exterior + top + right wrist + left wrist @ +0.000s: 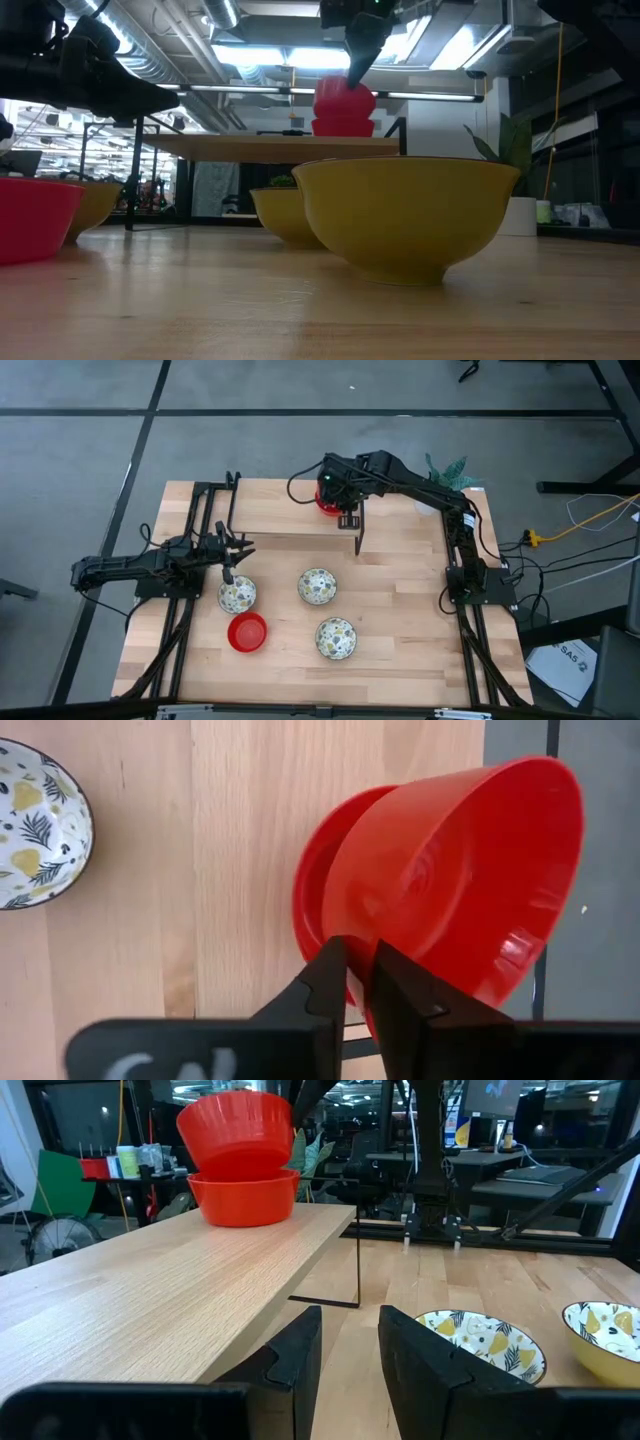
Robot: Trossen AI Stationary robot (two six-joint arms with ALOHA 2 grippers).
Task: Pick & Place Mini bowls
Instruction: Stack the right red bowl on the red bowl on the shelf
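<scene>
1. A wooden bench (pixel 400 610) stands on a grey floor, with a raised wooden shelf (pixel 270 510) along its far edge and a plant (pixel 447 470) at the far right corner.
2. The right gripper (pixel 360 982) is pressed onto the rim of a red bowl (pixel 470 880), holding it tilted directly above a second red bowl (pixel 243 1195) that sits on the shelf. The held bowl is almost nested; by my reading, the coming move is a short drop straight down.
3. The left gripper (pixel 350 1342) hovers near the shelf's left end, fingers slightly apart and holding nothing. It is just beside the leftmost patterned bowl (pixel 237 595) and is the nearer arm to it.
4. Count: three red bowls, two at the shelf and one (pixel 247 632) on the bench near the front left; three patterned bowls on the bench, the other two being at centre (pixel 317 586) and front centre (pixel 336 638).
5. Four bowls appear not yet placed.
</scene>
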